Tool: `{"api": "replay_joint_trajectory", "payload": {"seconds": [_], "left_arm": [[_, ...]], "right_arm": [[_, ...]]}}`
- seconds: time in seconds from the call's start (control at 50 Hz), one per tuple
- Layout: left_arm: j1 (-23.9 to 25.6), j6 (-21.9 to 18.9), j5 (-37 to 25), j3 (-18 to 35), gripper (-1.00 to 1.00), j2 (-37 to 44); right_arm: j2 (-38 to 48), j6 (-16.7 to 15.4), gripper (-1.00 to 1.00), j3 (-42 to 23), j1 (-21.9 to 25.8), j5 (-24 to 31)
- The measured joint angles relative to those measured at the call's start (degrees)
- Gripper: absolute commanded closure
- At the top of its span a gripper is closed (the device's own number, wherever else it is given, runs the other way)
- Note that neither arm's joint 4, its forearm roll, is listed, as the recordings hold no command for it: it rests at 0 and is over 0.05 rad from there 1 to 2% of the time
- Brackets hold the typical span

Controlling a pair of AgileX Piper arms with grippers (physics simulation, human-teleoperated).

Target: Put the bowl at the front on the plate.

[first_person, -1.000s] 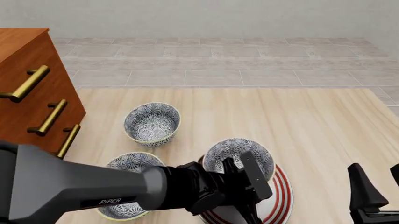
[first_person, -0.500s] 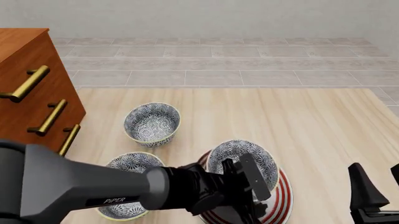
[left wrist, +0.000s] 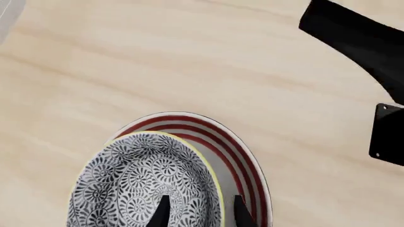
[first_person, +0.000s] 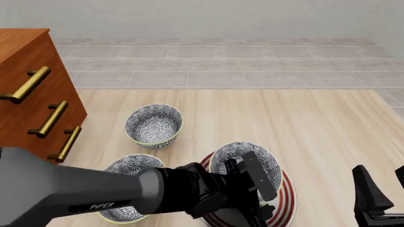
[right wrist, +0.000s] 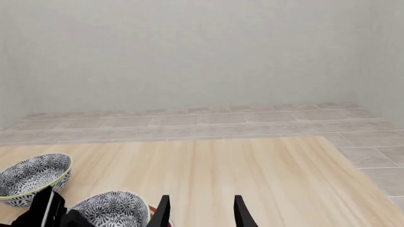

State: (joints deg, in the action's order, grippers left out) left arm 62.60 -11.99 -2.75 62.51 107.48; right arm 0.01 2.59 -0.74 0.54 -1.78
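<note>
On the left gripper [left wrist: 197, 213] we see two dark fingers [left wrist: 162, 213] set a narrow gap apart, straddling the yellow-green rim of the bowl [first_person: 245, 163], one finger inside and one outside. Only their tips show in the left wrist view, so we cannot tell whether they press the wall or stand just off it. On the right gripper [right wrist: 200, 212] the fingers are parted with nothing between them.

We count three patterned bowls. Going left to right in the front view: a wooden cabinet [first_person: 28, 90] with three brass handles stands at the desk's left edge. Next comes the far bowl [first_person: 154, 125], in the open on the left part of the desk [first_person: 303, 123]. The near-left bowl [first_person: 129, 187] sits by the front edge, partly covered by the left arm [first_person: 75, 196]. Then the bowl sits inside the one plate [first_person: 287, 201], a white one with red rings, also near the front edge, toward the plate's far left side with more of the striped rim bare on the right. At the front right corner stands the right gripper, well apart from the plate.

The left arm hides the near part of the plate and the bowl's near wall, so we cannot make out whether the bowl's base rests flat. The right gripper is cut off by the lower border of the front view.
</note>
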Motion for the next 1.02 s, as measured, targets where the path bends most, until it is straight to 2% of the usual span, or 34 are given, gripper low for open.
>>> {"api": "replay_joint_trajectory", "payload": {"seconds": [0.2,0.42,0.76,1.02], "left_arm": [[2.8,2.04,-2.25,-0.16,-1.0,-4.2],[4.52,2.42,-5.9,1.34,-1.0,-8.82],[4.89,0.85,-15.45,10.1,-1.0,-16.58],[3.27,1.45,-20.68,17.05,-1.0,-21.93]], "right_arm": [[0.0,-0.32,-1.0,-0.02,0.19,0.15],[0.0,-0.69,-1.0,0.02,0.44,0.29],[0.0,-0.89,-1.0,0.06,0.61,0.29],[0.0,-0.83,-1.0,0.03,0.66,0.24]]}}
